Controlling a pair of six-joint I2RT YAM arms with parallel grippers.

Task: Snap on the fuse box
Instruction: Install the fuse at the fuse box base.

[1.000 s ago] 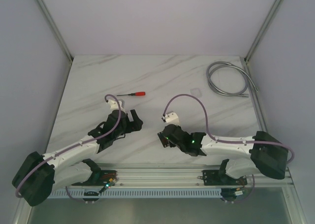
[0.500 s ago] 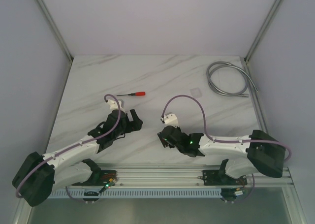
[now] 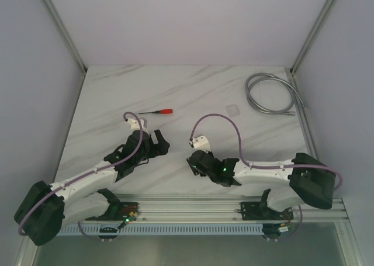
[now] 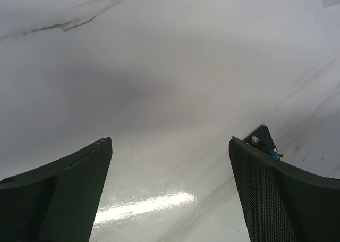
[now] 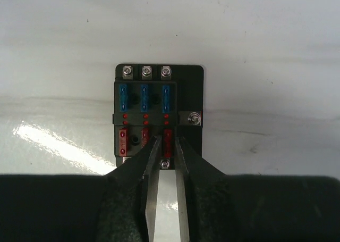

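Top view: left gripper (image 3: 159, 143) and right gripper (image 3: 191, 162) sit low over the marble table (image 3: 117, 90), near each other. Left wrist: jaws spread wide, empty; a corner of the fuse box (image 4: 261, 140) shows beside one finger. Right wrist: jaws drawn almost together, gripping nothing, tips over the near red-fuse row of the fuse box (image 5: 159, 106), which lies flat on the table.

Left arm (image 3: 87, 181): runs from the lower left of the overhead frame diagonally up toward centre, forearm low. Left pincer (image 3: 159, 144): jaws spread wide; in its wrist view one finger (image 4: 64, 189) sits at lower left, the other at lower right.

Right arm (image 3: 269, 168): stretched from lower right leftward toward centre, nearly level. Right pincer (image 3: 193, 162): fingers (image 5: 127, 199) drawn close, a thin gap between the tips; whether they grip anything is unclear.
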